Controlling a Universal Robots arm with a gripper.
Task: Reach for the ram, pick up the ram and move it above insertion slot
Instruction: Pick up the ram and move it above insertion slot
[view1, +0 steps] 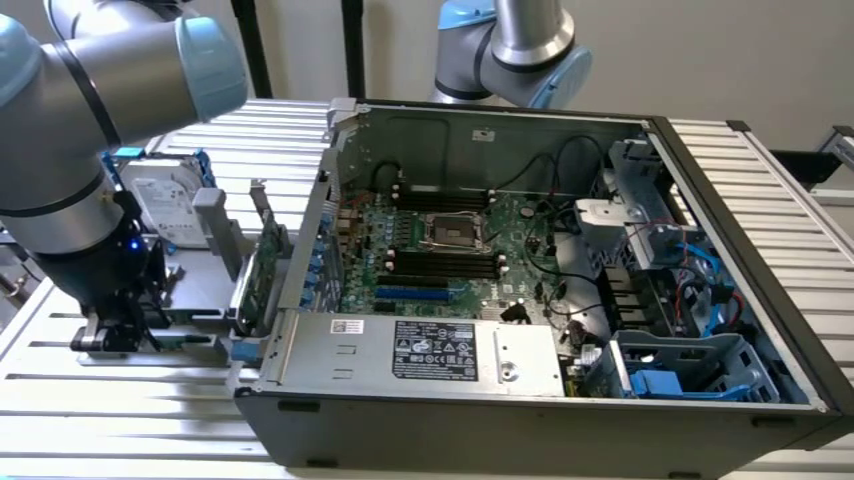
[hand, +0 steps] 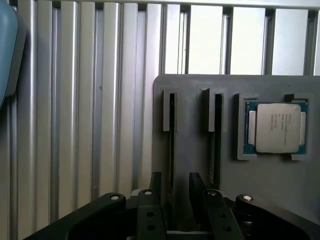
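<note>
Arm elbow-up, wrist vertical; hand (view1: 118, 338) open, fingers (hand: 156, 187) either side of narrow slot (hand: 172, 130) in grey holder (hand: 200, 165), CPU (hand: 276, 127) nearby.

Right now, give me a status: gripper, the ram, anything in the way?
Gripper open, low over gray holder. Ram edge-on in its slot, between the jaws, ungripped. Processor off to the side, not blocking.

We see harsh, uneven light across the exterior view, with the computer case (view1: 534, 135) dim inside along its near wall. In the wrist view the table slats (hand: 215, 40) glare white beyond the grey tray (hand: 270, 182), whose slots lie in shadow.
</note>
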